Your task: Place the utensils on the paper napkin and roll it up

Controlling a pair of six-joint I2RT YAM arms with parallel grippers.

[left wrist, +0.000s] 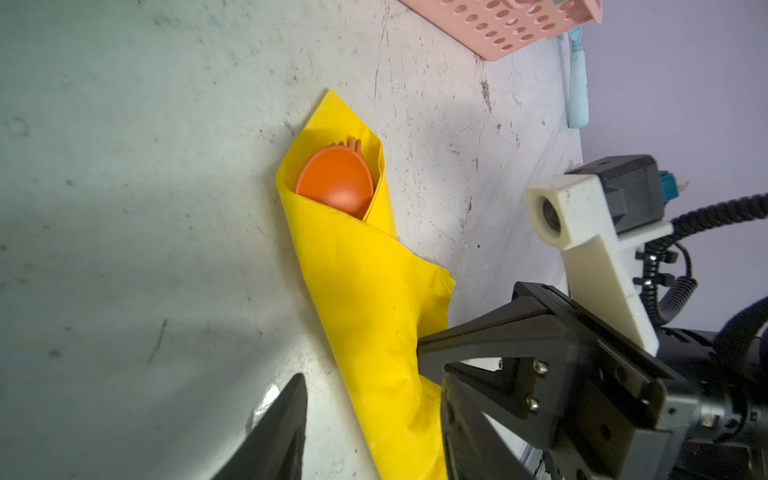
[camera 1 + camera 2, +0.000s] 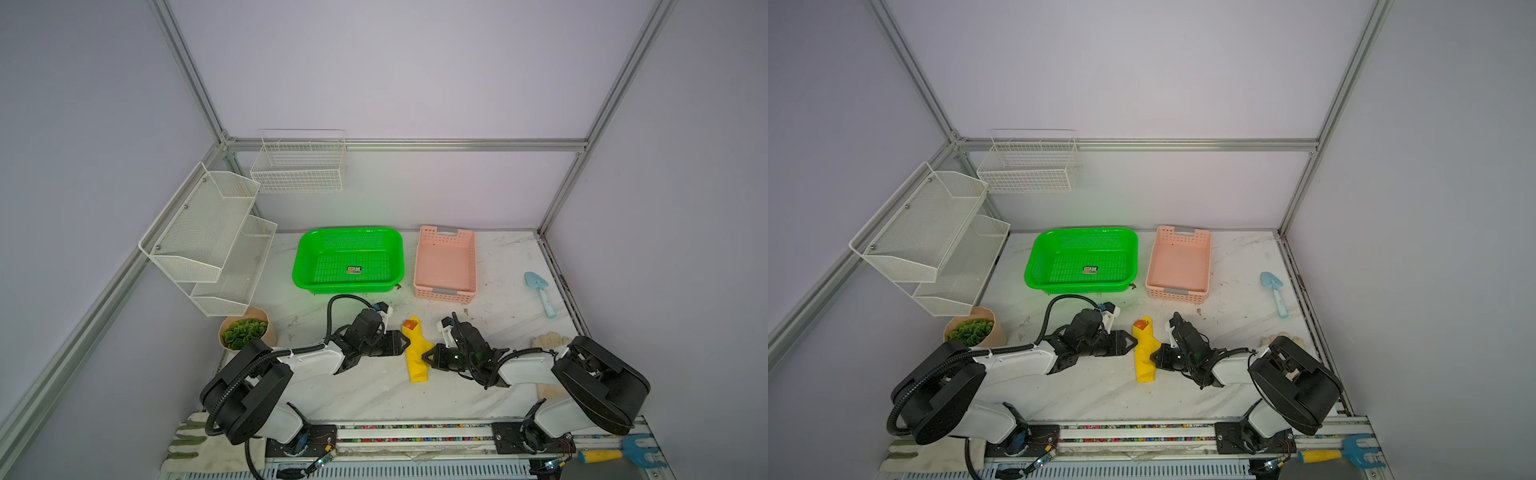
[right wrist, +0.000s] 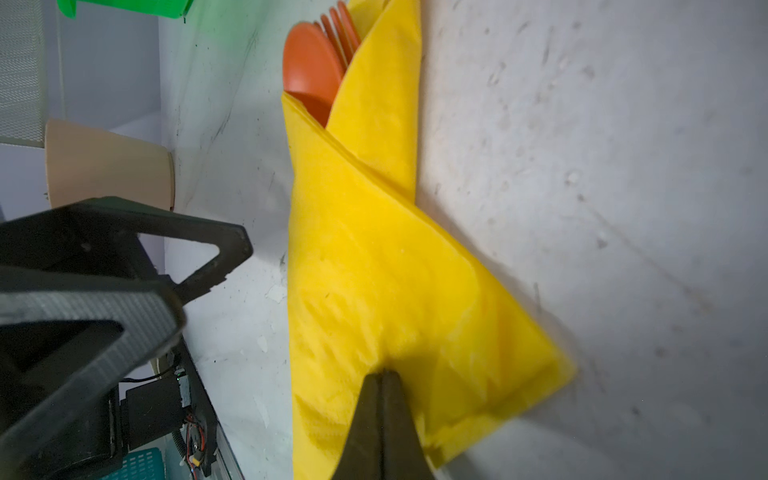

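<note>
The yellow paper napkin (image 2: 417, 353) (image 2: 1144, 353) lies rolled into a cone at the middle of the table. From its far open end the orange spoon bowl (image 1: 334, 183) (image 3: 309, 62) and the fork tines (image 3: 343, 20) stick out; the knife is hidden inside. My left gripper (image 2: 405, 343) (image 1: 372, 382) is open at the roll's left edge, its jaws standing on either side of the near part of the napkin. My right gripper (image 2: 424, 357) (image 3: 382, 374) is shut, with its closed tips against the napkin's lower flap. I cannot tell whether paper is pinched between them.
A green basket (image 2: 299, 266) and a pink basket (image 2: 444, 293) stand behind the arms. A light-blue trowel (image 2: 540, 291) lies at the right, gloves (image 2: 548, 340) behind the right arm. A plant pot (image 2: 245, 332) and white wire racks (image 2: 208, 241) are at the left. A blue rake (image 2: 615, 453) lies at the front right.
</note>
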